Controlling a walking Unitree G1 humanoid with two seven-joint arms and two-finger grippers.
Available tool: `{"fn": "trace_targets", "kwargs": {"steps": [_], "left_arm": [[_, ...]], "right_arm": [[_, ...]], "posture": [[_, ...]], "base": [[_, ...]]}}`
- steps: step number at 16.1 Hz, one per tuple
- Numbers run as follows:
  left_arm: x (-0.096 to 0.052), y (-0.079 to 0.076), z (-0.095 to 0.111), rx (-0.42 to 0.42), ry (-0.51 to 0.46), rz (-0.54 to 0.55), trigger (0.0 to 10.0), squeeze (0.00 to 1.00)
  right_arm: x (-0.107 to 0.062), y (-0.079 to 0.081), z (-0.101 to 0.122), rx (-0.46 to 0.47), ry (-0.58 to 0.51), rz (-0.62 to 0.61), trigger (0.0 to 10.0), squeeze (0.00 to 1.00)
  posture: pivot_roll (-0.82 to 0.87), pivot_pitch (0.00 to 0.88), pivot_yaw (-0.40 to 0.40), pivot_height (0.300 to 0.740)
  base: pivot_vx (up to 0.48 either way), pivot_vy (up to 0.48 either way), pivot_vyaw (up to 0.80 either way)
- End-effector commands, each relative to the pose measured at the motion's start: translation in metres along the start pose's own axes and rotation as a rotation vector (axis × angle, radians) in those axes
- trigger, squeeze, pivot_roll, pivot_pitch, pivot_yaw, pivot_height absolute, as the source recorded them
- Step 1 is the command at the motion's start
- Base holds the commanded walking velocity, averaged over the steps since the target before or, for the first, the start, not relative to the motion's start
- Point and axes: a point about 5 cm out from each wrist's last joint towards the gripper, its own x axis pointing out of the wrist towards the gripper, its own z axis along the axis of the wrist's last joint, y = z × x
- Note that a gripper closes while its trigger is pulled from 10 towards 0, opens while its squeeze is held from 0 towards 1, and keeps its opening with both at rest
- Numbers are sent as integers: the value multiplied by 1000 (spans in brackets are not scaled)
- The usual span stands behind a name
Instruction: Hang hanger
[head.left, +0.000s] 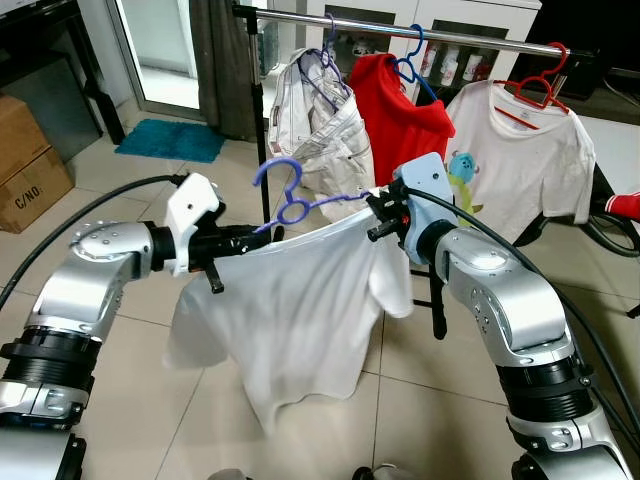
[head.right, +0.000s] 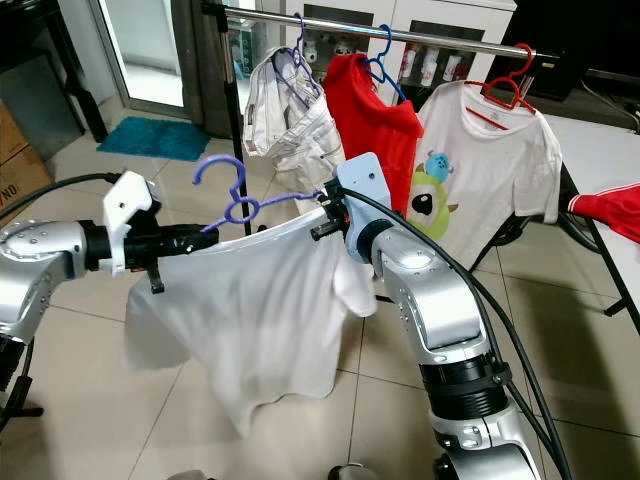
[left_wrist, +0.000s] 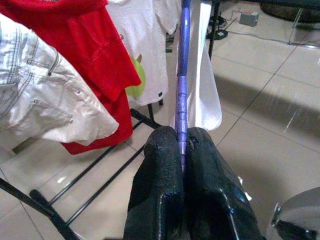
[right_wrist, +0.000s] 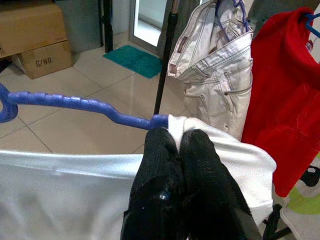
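Note:
A purple hanger (head.left: 290, 200) carries a white T-shirt (head.left: 295, 310), held up between my two arms in front of the clothes rail (head.left: 440, 35). My left gripper (head.left: 250, 238) is shut on the hanger's left arm; its fingers (left_wrist: 165, 170) pinch the purple bar (left_wrist: 181, 85). My right gripper (head.left: 378, 208) is shut on the hanger's right end, pinching shirt cloth and hanger together (right_wrist: 175, 131). The hook (head.left: 278, 172) points up, below the rail and apart from it.
On the rail hang pale jeans (head.left: 320, 125), a red shirt (head.left: 400, 110) on a blue hanger and a white cartoon T-shirt (head.left: 520, 150) on a red hanger. The rail's black post (head.left: 262, 120) stands left. Cardboard boxes (head.left: 25, 165) and a teal mat (head.left: 170, 140) lie left.

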Motion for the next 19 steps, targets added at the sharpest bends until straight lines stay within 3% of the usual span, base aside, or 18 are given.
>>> {"fn": "trace_targets", "kwargs": {"steps": [1,5,11,14,15,16,17,18,19], "left_arm": [[3,1,3,28,9,8,0,0],[6,7,-3,92,64,78,0,0],[26,-7,2,83,15,0,0,0],[31,-4,2,94,20,27,0,0],[30,-3,3,95,17,26,0,0],[30,-2,4,96,14,26,0,0],[28,0,5,97,13,28,0,0],[27,1,5,99,11,28,0,0],[25,1,5,107,8,21,0,0]], "right_arm": [[-2,2,7,-10,-34,20,0,0],[-1,7,9,3,-50,41,0,0],[0,18,12,-16,-62,75,0,0],[0,21,12,-30,-61,88,0,0],[0,20,11,-42,-56,81,8549,0],[-1,20,11,-47,-54,88,10000,0],[-6,22,13,-21,-77,161,10000,635],[-7,21,13,-34,-79,175,10000,1000],[-12,13,16,-54,-88,203,10000,1000]], "posture": [[-45,0,-31,740],[-44,0,-32,740],[-47,0,-30,740],[-47,0,-28,740],[-48,0,-27,740],[-48,0,-27,740],[-48,0,-26,740],[-48,0,-24,740],[-48,0,-24,740]], "base": [[0,0,0],[0,0,0],[0,0,0],[0,0,0],[0,0,0],[0,0,0],[0,0,0],[0,0,0],[0,0,0]]}}
